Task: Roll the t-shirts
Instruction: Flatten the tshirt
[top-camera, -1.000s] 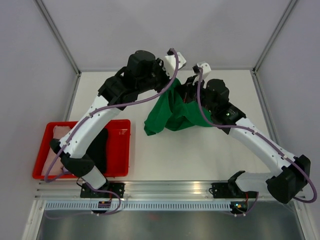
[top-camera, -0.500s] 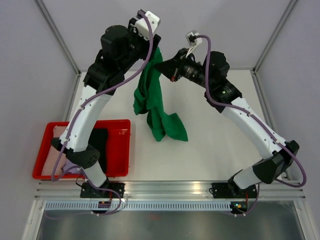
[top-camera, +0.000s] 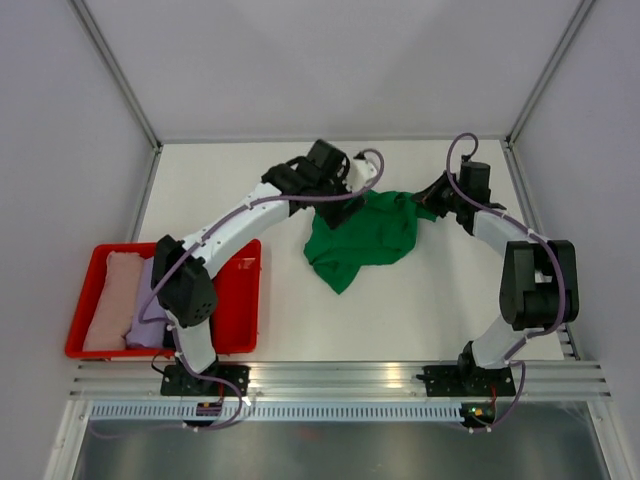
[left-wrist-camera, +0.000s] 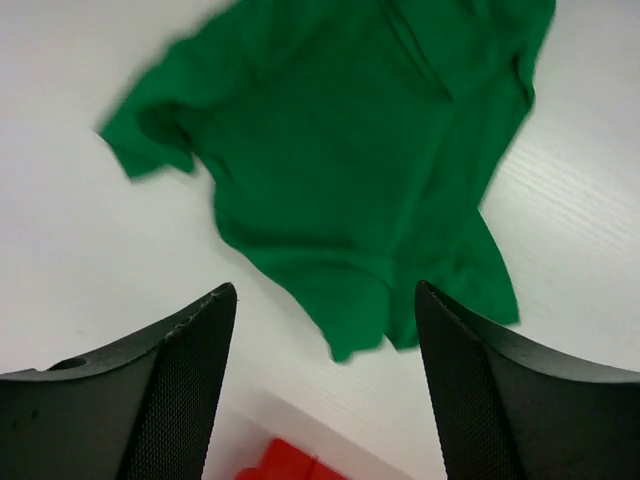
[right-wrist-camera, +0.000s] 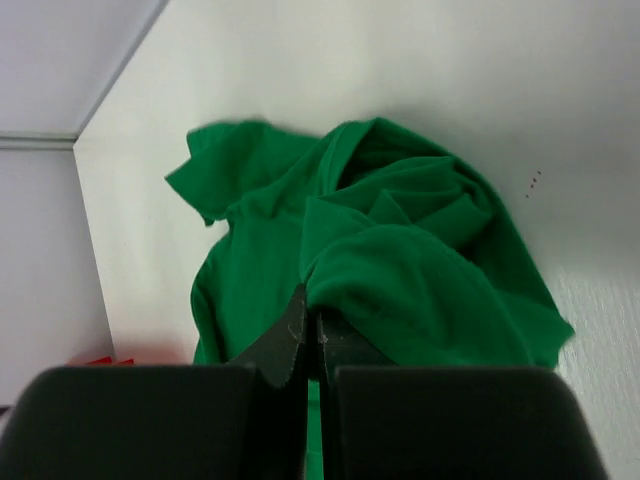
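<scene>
**Item 1: green t-shirt** (top-camera: 362, 235). I see it lying crumpled on the white table (top-camera: 420, 310), about mid-way between the two arms and toward the far side. It is not rolled. One sleeve sticks out at the side in the left wrist view, and a pointed corner of cloth reaches toward the near edge. The part nearest the right arm is bunched into thick folds.

**Item 2: right gripper** (right-wrist-camera: 311, 318). It is low at the shirt's right-hand edge. Its jaws are pressed together, and in my wrist view the tips are pinching a fold of the green cloth.

**Item 3: left gripper** (left-wrist-camera: 325, 300). It hangs over the shirt's far left part. The two dark fingers (left-wrist-camera: 190, 380) stand wide apart with nothing between them, and the cloth lies below without touching them.

**Item 4: red tray** (top-camera: 240, 300). It sits at the table's near left, well apart from the green shirt. It holds a pink t-shirt (top-camera: 108, 298) along its left side and a lavender t-shirt (top-camera: 148, 305) just beside it. The left arm's elbow hides part of the tray from me.
</scene>
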